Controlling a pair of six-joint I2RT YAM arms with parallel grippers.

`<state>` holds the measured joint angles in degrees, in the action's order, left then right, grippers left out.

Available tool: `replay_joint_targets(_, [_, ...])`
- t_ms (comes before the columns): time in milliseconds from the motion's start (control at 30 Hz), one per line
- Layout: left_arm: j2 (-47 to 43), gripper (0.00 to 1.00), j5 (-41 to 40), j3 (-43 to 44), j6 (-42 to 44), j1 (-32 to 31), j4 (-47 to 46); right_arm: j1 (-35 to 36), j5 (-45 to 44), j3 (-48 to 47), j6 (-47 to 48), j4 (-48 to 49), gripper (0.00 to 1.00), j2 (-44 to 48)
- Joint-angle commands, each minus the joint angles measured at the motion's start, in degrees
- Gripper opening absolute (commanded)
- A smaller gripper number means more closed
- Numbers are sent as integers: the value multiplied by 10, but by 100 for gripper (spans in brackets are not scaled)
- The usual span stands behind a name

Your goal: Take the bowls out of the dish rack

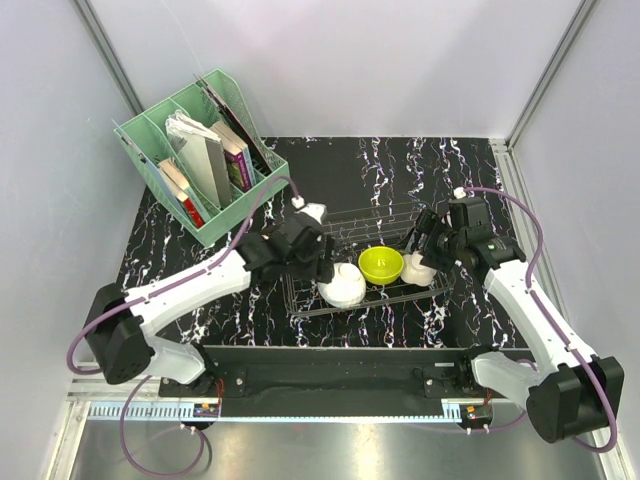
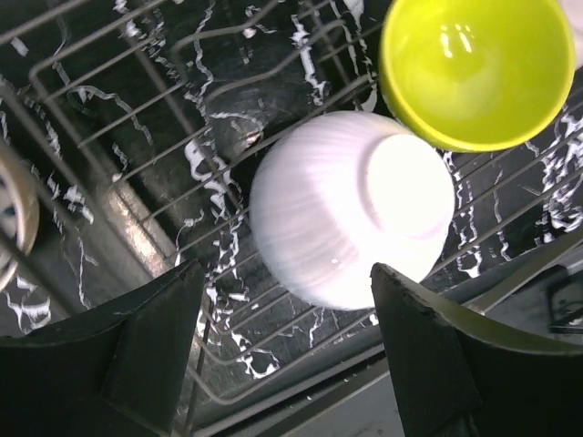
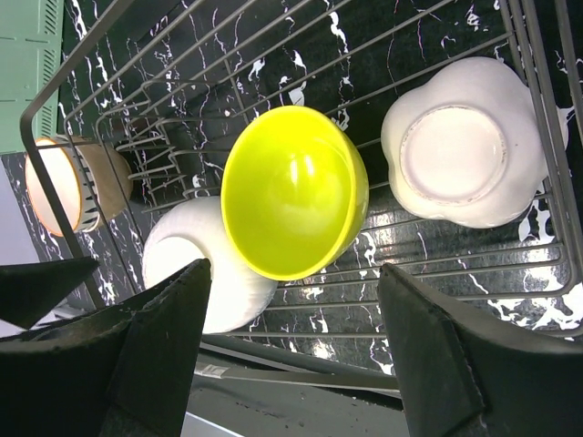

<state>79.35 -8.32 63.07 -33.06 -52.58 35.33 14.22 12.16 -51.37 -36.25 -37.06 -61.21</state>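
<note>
Yellow-green first, you can't miss it: that bowl (image 3: pixel 291 191) is upright mid-rack, mouth turned up, resting on the wires. Right pincer (image 3: pixel 293 273) hangs just to the right of it, jaws wide apart, nothing between them. My read is that it's squaring up to that rim, since an upright bowl offers an edge to pinch.

Beside it, at the right end of the rack (image 1: pixel 370 220), a white scalloped bowl (image 3: pixel 455 146) lies bottom up, foot ring showing (harder to grab, I'd guess, with no rim on offer).

Over on the left, the left pincer (image 2: pixel 287 273) hovers above a white ribbed bowl (image 2: pixel 351 205), also overturned, at the rack's near left and just beside the yellow one. Jaws open there too, set narrower than the bowl, with no contact that I can see. Looks like it means to take the bowl.

And a tan bowl (image 3: pixel 77 182) sits at the far left end; inside the wires or just beyond, I can't tell from here.

Black marbled counter (image 1: pixel 400 165) carries the rack, so a lifted bowl need only go over the side. Nothing is lifted yet: three bowls plainly in the rack, both arms poised. Watch the wire prongs, which could snag a rim on the way up.
</note>
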Motion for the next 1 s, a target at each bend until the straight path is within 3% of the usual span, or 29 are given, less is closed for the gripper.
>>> replay_joint_targets(0, [-49,79,51,-5,-74,35,-6,-1,14,-7,0,29,82,-9])
replay_joint_targets(467, [24,79,133,-5,-167,70,31,-1,4,-15,6,26,81,-25])
replay_joint_targets(700, [22,80,124,-26,-213,74,36,-1,4,-16,6,27,80,-28])
replay_joint_targets(967, [39,80,171,-48,-248,87,-15,-1,1,-16,8,27,80,-26])
